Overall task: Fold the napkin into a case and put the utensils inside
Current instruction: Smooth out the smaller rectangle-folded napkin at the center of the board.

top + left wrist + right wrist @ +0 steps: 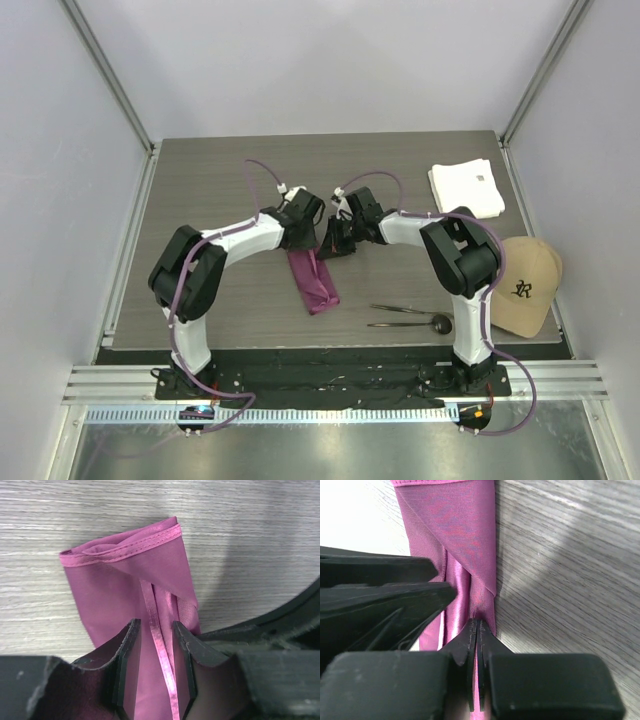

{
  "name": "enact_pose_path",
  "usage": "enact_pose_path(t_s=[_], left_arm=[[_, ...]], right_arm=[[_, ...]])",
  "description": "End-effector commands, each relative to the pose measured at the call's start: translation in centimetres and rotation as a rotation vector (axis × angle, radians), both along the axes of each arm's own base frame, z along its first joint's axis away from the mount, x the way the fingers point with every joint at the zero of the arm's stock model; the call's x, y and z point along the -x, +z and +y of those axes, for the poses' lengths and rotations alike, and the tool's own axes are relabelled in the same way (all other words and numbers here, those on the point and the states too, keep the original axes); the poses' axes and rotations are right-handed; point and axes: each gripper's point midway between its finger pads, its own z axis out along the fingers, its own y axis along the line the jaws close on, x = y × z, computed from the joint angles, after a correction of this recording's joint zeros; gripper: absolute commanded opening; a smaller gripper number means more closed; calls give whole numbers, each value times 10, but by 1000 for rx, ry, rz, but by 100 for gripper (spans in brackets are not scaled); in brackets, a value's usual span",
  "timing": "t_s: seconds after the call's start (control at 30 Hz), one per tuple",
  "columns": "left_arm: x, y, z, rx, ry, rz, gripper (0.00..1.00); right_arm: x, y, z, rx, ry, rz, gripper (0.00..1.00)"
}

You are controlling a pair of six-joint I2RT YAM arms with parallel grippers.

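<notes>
"What are the arms doing?"

"The left arm (235,240) and the right arm (440,235) both bend at the elbow. They lean in over the middle of the tabletop (200,180). Their tips meet, pointing down at the far end of the napkin (315,280)."

"Are the jaws shut?"

"The right jaws pinch a fold of it tight. The left jaws stand partly apart, one on each side of a thin raised seam."

"Where's the napkin?"

"It lies flat, a long thin strip. The utensils (438,322) lie to its right, not touching it."
</notes>
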Motion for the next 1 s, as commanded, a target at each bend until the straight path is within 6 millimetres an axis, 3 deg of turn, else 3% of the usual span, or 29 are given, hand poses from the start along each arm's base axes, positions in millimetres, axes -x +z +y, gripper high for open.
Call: enact_pose_path(t_s=[0.0, 0.23, 0.27, 0.33, 0.57, 0.97], left_arm=[[-6, -4, -5, 0, 4, 2, 34], [-6, -8, -1, -26, 11, -1, 28], [-6, -8, -3, -20, 6, 2, 22], [-7, -9, -5, -12, 2, 2, 20], [-9, 0, -11, 21, -5, -24, 0], [-12, 32, -27, 64, -23, -98, 0]], right_arm=[[-6, -2, 4, -3, 1, -21, 5], [-5, -4, 4, 2, -1, -19, 5], [-6, -4, 3, 2, -3, -18, 5], [-5, -8, 3, 6, -3, -12, 5], [-5, -13, 4, 15, 0, -5, 4], [0, -21, 2, 45, 3, 10, 2]])
